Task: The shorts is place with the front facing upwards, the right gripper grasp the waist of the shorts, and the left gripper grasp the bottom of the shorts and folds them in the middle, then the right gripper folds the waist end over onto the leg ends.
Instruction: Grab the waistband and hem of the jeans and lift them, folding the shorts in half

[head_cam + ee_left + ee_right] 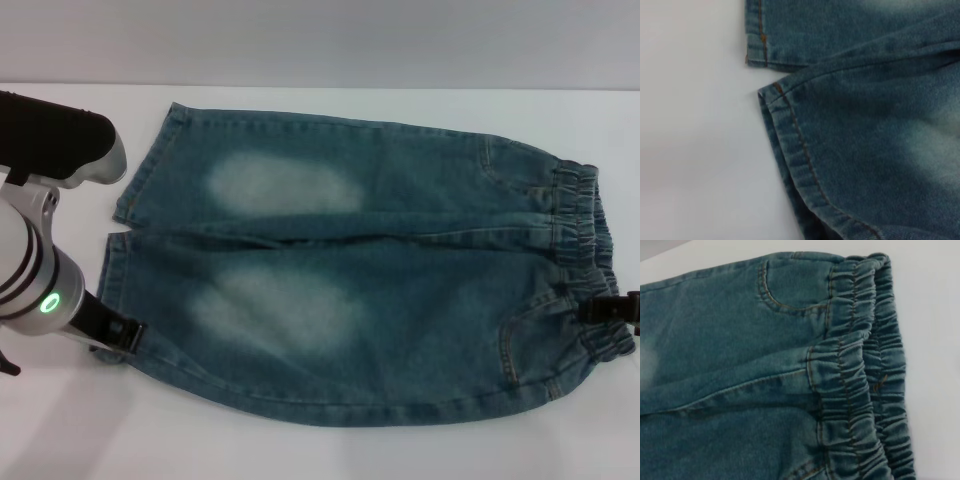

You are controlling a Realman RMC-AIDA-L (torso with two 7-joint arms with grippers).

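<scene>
Left gripper [118,333] first: sits low at the near corner of the leg ends [112,270], touching the hem of the shorts [380,270]. Cannot tell if open or shut from here. Same story for the right gripper [612,310]: rests at the near side of the waist [585,230], right against the puckered band, and cannot tell if gripping or not. As for the shorts: lie flat on the white table [300,450], front up, leg ends to the left, waist to the right, both legs side by side. Looks like the very start of the first fold, with only the near leg's hem lifted a little. Could go wrong in a few ways. Might pinch only the top layer, with two layers in each leg, and then open up like a bag on the way up. Might slip right off, with denim so thick and heavy and so much bigger than either claw. Might pull harder on one end than the other, and so drag or twist the whole thing across the table. Might also end up crooked, with the near leg not landing neatly on the far leg. Best to grab both layers well in from the edge and lift both ends together, slowly.
</scene>
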